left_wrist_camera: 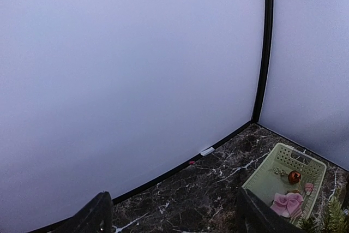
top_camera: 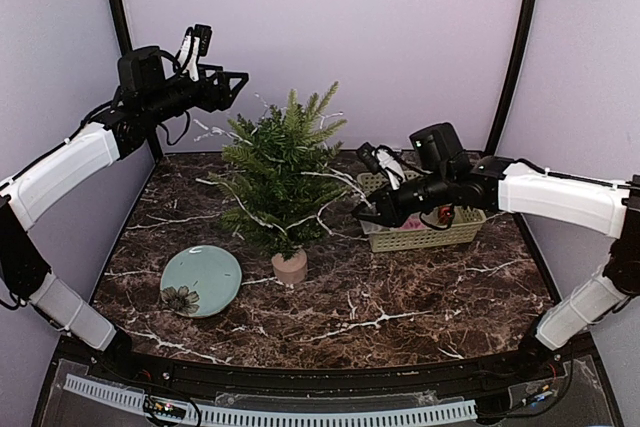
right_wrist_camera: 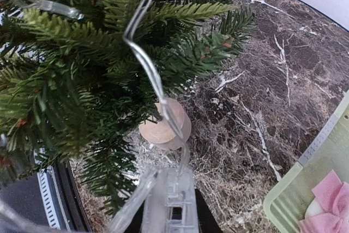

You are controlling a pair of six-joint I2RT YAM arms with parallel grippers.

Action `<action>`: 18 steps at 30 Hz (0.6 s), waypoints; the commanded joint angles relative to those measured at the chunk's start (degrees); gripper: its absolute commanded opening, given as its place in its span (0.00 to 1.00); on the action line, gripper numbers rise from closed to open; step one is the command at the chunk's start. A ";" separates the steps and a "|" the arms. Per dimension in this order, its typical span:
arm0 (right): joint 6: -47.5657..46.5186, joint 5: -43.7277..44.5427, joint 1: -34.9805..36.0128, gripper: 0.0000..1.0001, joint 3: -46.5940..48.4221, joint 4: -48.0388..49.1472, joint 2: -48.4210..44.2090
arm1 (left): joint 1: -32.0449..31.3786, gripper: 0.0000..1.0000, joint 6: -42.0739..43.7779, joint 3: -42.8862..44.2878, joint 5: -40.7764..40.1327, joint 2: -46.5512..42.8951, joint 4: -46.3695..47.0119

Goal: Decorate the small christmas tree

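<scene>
Clear plastic wire runs out of the right gripper (right_wrist_camera: 170, 214) and up into the needles. It is a light string (right_wrist_camera: 143, 53) with small transparent bulbs, and its pale strands are looped across the small christmas tree (top_camera: 283, 169). The step in hand looks like draping that string around the branches. It seems only partly done, since a stretch hangs loose between the fingers and the foliage.

The right fingers stand narrow, pinched on a clear blocky piece of the light string that sticks out just ahead of the tips. The tree is directly in front of them and very near, with its beige pot (right_wrist_camera: 164, 129) just beyond and below the held piece. The tree stands upright on the marble table (top_camera: 400, 307). To the right of these fingers in the wrist view lies a pale green basket (right_wrist_camera: 292, 200) with a pink bow (right_wrist_camera: 330, 200) in it.

The left gripper (top_camera: 230, 82) hangs high above the table, beside the treetop and apart from it. Its fingers (left_wrist_camera: 95, 216) are spread wide, with nothing between them, and they touch nothing. Far ahead of them the same basket shows a red ball ornament (left_wrist_camera: 294, 177).

The next move, I judge, calls for carrying the held end around or over a branch without dragging the light tree sideways, as taut wire could tip the pot. A teal plate (top_camera: 200, 280) lies well off, on the tree's far side from the right fingers.
</scene>
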 commanded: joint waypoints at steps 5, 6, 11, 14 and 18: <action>1.28 -0.63 0.34 0.22 2.27 -10.18 -3.10 | -1.14 0.79 1.22 -1.07 -0.96 -1.79 -0.50; 1.92 -1.66 0.43 0.22 2.65 -10.85 -2.45 | -1.19 0.79 1.26 -1.20 -1.19 -1.85 -0.55; 7.79 -5.46 0.66 0.24 3.08 -10.54 -1.06 | -1.59 0.79 1.31 -3.35 -1.74 -2.79 0.38; 13.04 -9.52 1.04 0.24 3.50 -7.86 -1.74 | -1.67 0.79 1.28 -4.57 -1.92 -2.89 0.82; 16.06 -11.81 1.55 0.26 4.87 -6.67 -1.67 | -1.69 0.79 1.20 -5.39 -2.06 -2.96 1.46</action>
